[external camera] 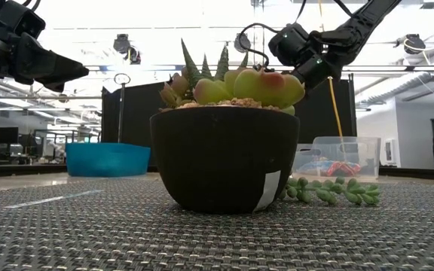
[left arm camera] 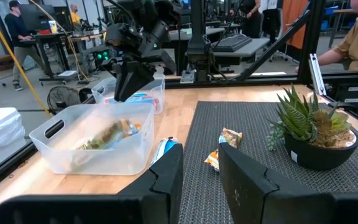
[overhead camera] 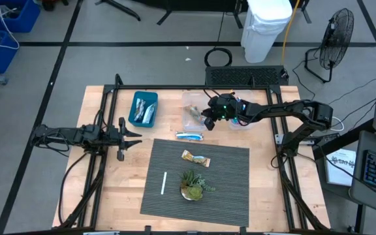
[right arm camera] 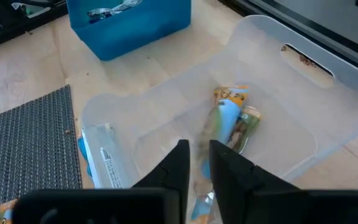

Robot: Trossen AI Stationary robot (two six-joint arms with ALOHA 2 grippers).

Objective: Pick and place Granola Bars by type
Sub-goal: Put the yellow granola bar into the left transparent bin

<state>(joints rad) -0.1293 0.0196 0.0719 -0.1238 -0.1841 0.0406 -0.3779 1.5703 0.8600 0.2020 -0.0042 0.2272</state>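
Note:
My right gripper (right arm camera: 194, 163) hovers over a clear bin (overhead camera: 189, 98), fingers a little apart, pointing slantwise down. A blurred tan bar (right arm camera: 211, 130) shows just past its fingertips, above two tan bars (right arm camera: 238, 118) lying in the bin. A silvery-blue bar (overhead camera: 189, 136) lies flat on the wood beside the bin. A tan-and-blue bar (overhead camera: 194, 157) lies on the grey mat (overhead camera: 227, 196). The blue bin (overhead camera: 142, 108) holds silvery bars. My left gripper (overhead camera: 134, 136) waits open at the table's left, level, with nothing between its fingers (left arm camera: 166, 177). My right gripper comes from above at a slant over the clear bin. The blurred tan bar (right arm camera: 209, 140) hangs just beyond the fingertips; whether the fingers touch it, I cannot tell.
A second clear bin (overhead camera: 241, 121) with blue-and-red bars sits under my right arm. A potted green plant (overhead camera: 193, 186) and a thin white stick (overhead camera: 164, 183) are on the mat's near part. Black frame rails (overhead camera: 175, 87) border the table.

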